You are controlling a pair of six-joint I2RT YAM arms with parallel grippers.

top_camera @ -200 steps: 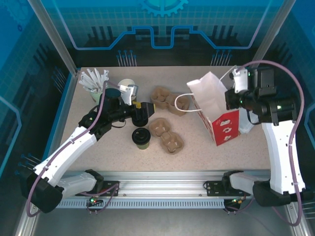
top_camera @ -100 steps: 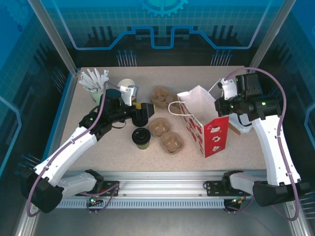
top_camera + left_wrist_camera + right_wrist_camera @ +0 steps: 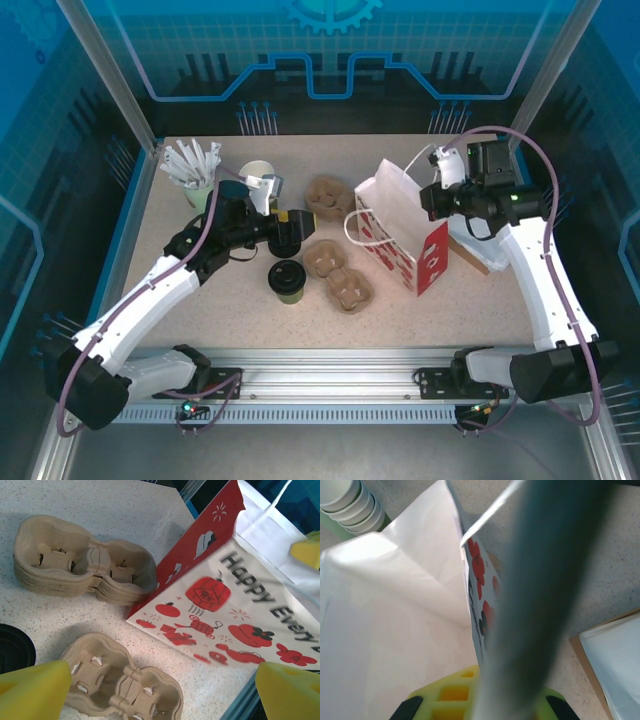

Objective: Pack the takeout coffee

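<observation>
The takeout coffee [image 3: 286,280], an olive-green cup with a black lid, stands upright at the table's middle left; its lid [image 3: 12,649] shows at the left wrist view's edge. My left gripper [image 3: 285,229] hovers just behind it, open, with nothing between its yellow fingertips [image 3: 32,690]. A white paper bag [image 3: 403,232] with red printed sides stands tilted right of centre, its mouth open upward. My right gripper [image 3: 432,198] is shut on the bag's upper rim [image 3: 479,587]. The bag's printed face [image 3: 240,595] looms close in the left wrist view.
Pulp cup carriers lie near the coffee: a stack [image 3: 335,198] behind and a loose one [image 3: 338,272] beside it. Stacked lidless cups [image 3: 258,172] and a cup of white sticks [image 3: 190,165] stand at the back left. Flat white bags [image 3: 482,252] lie at the right.
My right gripper has carried the bag leftward toward the table's middle, turning it as it went. The left arm and the coffee have stayed put.
</observation>
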